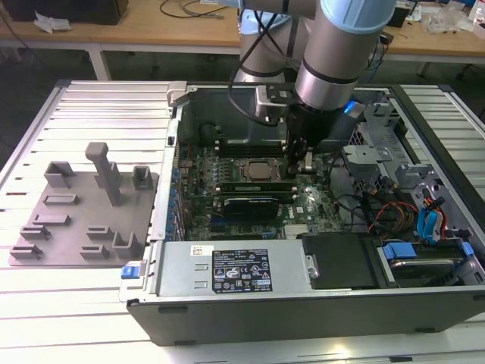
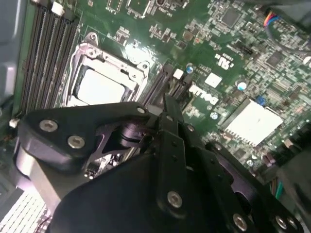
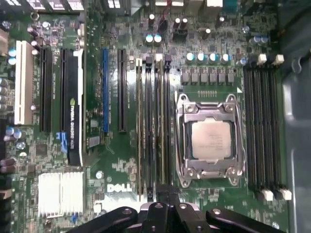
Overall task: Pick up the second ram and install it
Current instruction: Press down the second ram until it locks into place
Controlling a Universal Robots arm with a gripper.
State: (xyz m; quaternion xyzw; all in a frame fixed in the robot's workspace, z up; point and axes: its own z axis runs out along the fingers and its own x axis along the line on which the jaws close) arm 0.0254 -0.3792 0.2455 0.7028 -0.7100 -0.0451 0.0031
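Over the DIMM slots at nine o'clock of the CPU socket, the gripper hung low, fingers drawn together on the second ram; seating step judged underway; firm, square downward pressure needed.

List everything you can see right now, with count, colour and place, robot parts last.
Computer case: one, dark grey, open on the slatted white table.
Motherboard: one, green, inside the case.
CPU socket: one, silver metal frame, mid-board between the memory slot banks.
Memory slots: two banks, black, either side of the socket; sticks sit in the bank nearer the gripper, though I cannot count them.
Graphics card: one, black, in an expansion slot.
Heatsink: one, silver, near the board edge.
Plate with upright blocks: one, grey, exterior view's left.
Gripper: one, black, at the end of the slots beside the socket.
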